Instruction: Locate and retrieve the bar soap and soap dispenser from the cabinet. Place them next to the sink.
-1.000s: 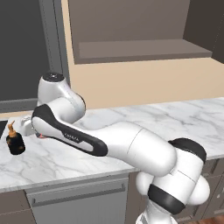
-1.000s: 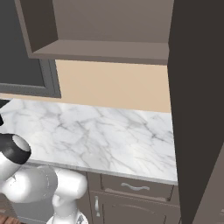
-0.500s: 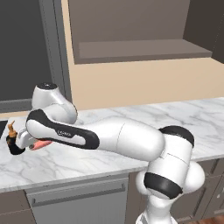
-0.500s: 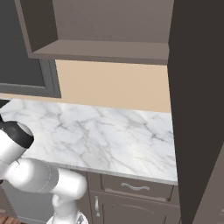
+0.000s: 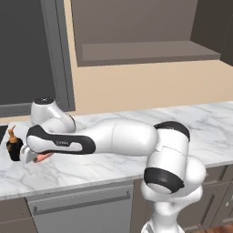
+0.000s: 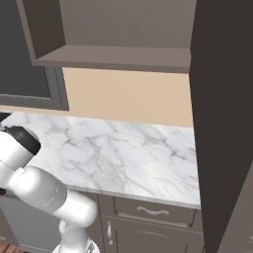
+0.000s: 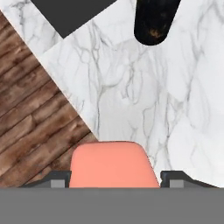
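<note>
Hand view: jaws clamped either side of the flat salmon-pink bar soap [image 7: 113, 165], squat black soap dispenser [image 7: 155, 19] standing nearby on the marble counter [image 7: 175, 113].

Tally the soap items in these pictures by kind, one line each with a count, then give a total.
Bar soap, salmon-pink, between the fingers: 1
Soap dispenser, black with an orange-brown pump, standing on the marble counter: 1
Total: 2
</note>
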Available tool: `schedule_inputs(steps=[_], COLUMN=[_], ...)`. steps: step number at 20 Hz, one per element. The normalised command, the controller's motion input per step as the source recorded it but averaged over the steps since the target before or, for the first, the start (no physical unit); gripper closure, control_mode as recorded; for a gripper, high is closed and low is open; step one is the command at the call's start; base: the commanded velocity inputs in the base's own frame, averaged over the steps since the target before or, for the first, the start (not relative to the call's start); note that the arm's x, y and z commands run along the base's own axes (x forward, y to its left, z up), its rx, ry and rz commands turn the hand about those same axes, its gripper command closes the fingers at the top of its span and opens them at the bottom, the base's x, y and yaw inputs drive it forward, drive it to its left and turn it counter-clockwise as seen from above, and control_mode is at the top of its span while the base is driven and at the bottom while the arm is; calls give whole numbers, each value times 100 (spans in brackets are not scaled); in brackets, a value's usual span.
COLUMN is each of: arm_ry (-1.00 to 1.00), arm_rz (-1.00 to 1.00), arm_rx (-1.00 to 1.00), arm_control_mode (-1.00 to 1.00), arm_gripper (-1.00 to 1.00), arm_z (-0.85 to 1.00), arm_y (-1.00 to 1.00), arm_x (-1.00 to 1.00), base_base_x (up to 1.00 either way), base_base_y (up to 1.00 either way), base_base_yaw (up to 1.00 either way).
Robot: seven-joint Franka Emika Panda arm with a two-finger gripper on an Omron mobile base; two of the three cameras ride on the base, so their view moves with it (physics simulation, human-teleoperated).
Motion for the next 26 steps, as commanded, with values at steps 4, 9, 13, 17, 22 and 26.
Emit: schedule_inputs(steps=[4, 9, 13, 17, 22, 26], arm_ry=[-14, -14, -5, 0, 0, 0], arm_rz=[0, 0, 3, 7, 11, 12], arm_rx=[-9, -6, -3, 0, 0, 0], arm_control_mode=[-100, -100, -100, -100, -100, -100], arm_gripper=[100, 100, 100, 100, 100, 100], arm_z=[-32, -33, -35, -31, -24, -31], arm_y=[21, 28, 35, 33, 29, 31], arm_x=[24, 27, 29, 19, 27, 19], base_base_x=[0, 0, 0, 0, 0, 0], base_base_y=[0, 0, 0, 0, 0, 0], base_base_yaw=[0, 0, 0, 0, 0, 0])
